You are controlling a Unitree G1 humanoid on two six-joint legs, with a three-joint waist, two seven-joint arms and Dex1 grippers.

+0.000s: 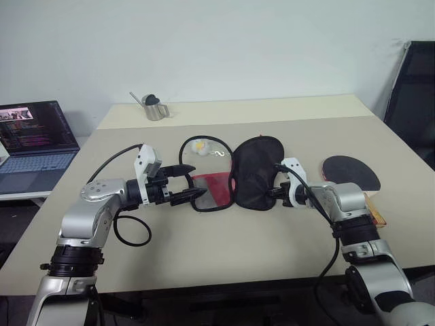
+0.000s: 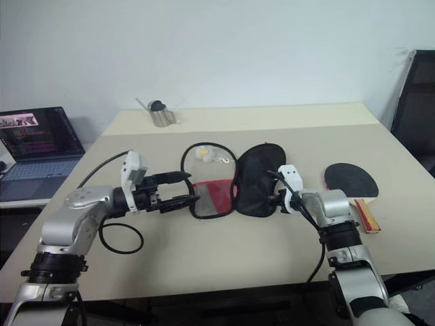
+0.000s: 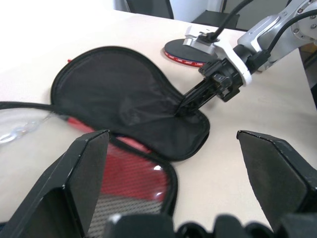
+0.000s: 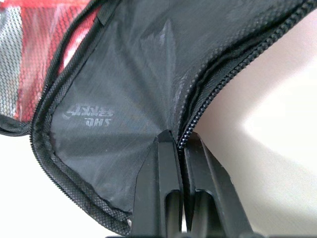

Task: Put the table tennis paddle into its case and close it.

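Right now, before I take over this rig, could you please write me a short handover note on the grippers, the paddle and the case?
Left gripper: open, holding nothing, hovering over the red and mesh half of the case.
Right gripper: shut on the narrow end of the case's black flap, pinching the fabric by the zipper.
Case: unzipped and lying spread open in the middle of the table, ball charm at its far side.
Table tennis paddle: flat on the table to the right of the case, untouched.
Done: case is open.
Left: put the paddle inside, fold the flap over, zip it shut.
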